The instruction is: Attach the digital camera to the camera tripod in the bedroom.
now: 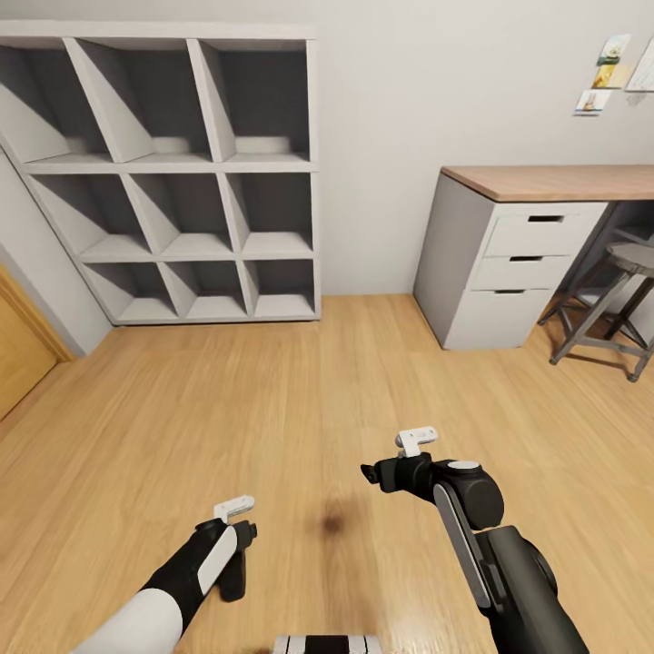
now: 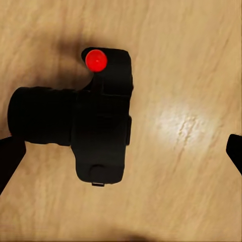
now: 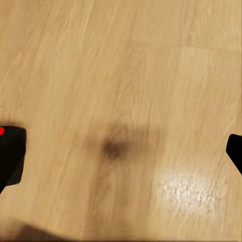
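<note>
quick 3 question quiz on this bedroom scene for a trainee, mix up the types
1. True or false: the compartments of the grey shelf unit are packed with books.
2. Multiple choice: in the left wrist view, what colour is the dot on the digital camera? A red, B green, C blue.
3. Fill in: the front of the wood-topped desk shows ___ drawers.

Key: 1 false; 2 A; 3 three.
</note>
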{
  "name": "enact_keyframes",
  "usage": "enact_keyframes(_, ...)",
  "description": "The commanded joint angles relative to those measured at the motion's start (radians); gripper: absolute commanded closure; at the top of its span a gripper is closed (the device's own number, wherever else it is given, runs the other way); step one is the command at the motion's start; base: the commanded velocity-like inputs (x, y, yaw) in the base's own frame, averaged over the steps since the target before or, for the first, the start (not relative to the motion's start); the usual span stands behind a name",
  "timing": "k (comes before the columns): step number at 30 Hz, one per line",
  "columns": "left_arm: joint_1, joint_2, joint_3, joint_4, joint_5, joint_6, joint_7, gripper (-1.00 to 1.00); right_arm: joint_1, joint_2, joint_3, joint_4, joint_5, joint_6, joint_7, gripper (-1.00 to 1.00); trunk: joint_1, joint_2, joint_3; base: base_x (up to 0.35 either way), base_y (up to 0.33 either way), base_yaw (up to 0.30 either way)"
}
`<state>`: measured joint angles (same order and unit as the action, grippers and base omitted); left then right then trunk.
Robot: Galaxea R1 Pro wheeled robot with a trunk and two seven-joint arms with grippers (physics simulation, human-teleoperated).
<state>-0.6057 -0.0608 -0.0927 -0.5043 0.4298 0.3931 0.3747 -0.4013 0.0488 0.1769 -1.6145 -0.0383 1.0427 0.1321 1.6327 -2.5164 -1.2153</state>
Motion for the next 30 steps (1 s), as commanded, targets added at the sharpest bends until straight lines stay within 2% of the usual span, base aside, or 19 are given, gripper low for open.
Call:
enact_keyframes(1, 0.0, 0.001, -0.007, -0.002, 0.01, 0.003, 0.009, -1.0, -0.001, 0.0, 0.0, -0.001, -0.003, 0.004, -0.001, -1.0, 0.0, -0.001, -0.005, 0.0, 0.0, 0.0)
enact_keyframes(24, 0.0, 0.002, -0.008, -0.002, 0.01, 0.009, 0.005, -1.0, -0.002, 0.0, 0.0, -0.001, -0.003, 0.004, -0.001, -1.0, 0.011, -0.006, -0.094, 0.0, 0.0, 0.0)
enact_keyframes(30, 0.0, 0.002, -0.01, -0.002, 0.006, 0.011, 0.005, -1.0, -0.002, 0.0, 0.0, -0.001, -0.002, 0.004, -0.001, -1.0, 0.011, -0.006, -0.094, 0.0, 0.0, 0.0)
